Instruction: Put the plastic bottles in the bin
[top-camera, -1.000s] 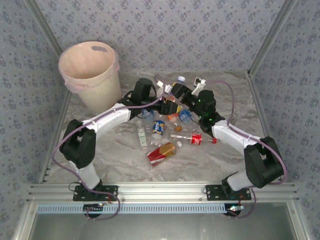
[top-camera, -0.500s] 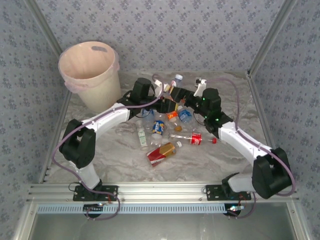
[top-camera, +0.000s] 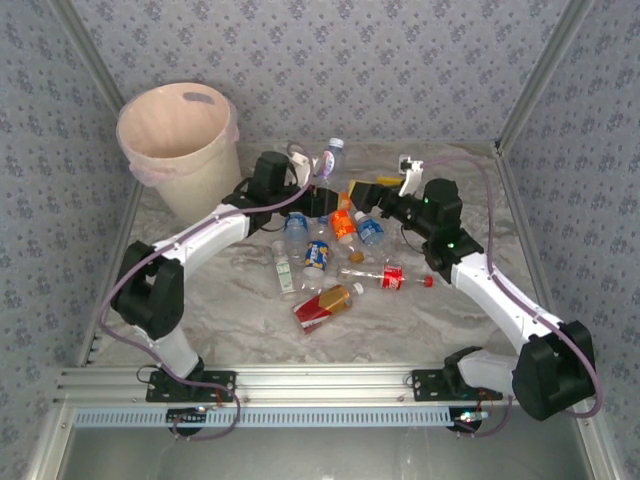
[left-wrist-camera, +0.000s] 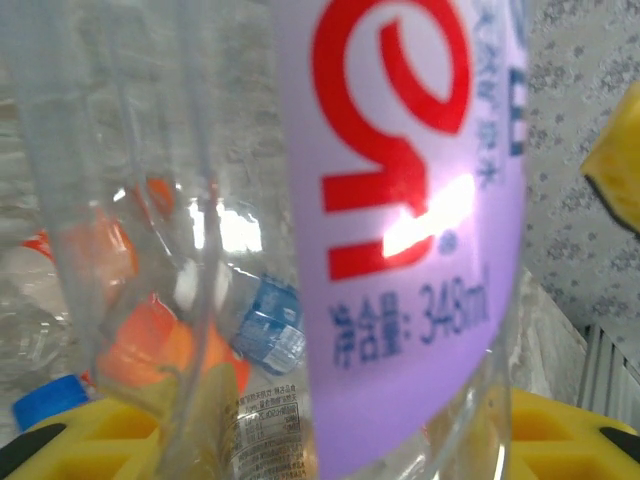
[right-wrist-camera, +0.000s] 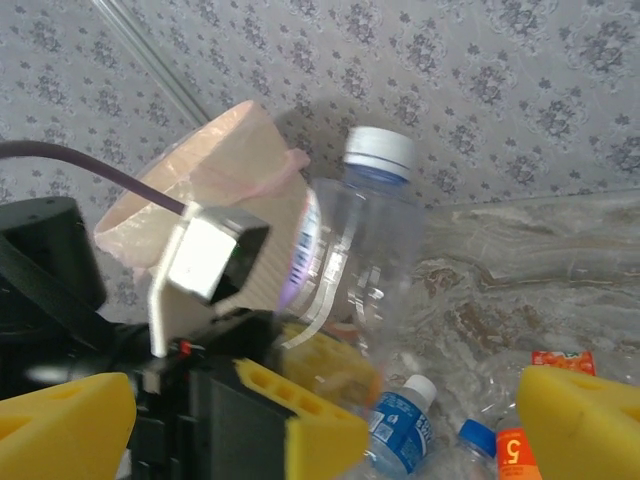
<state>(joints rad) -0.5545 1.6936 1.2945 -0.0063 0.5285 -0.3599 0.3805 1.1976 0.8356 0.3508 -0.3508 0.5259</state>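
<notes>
- We see the left gripper (top-camera: 314, 178) clamping the purple-labelled bottle (top-camera: 326, 159) near the far edge of the table (top-camera: 230, 300); the right gripper (top-camera: 378, 197) gapes, empty.
- We judge the bottle light, crushable and slick: hold it mid-body.

I record white shells and black joint housings on the left arm (top-camera: 215, 235) and right arm (top-camera: 497, 292). Black plates (top-camera: 190, 383) bolt both to the aluminium rail (top-camera: 320, 378); a purple cable (right-wrist-camera: 90, 166) runs up each from that rail. Finger pads (right-wrist-camera: 575, 405) are yellow.

Left claw (top-camera: 320, 182) clamped, right claw (top-camera: 379, 196) apparently spread
</notes>
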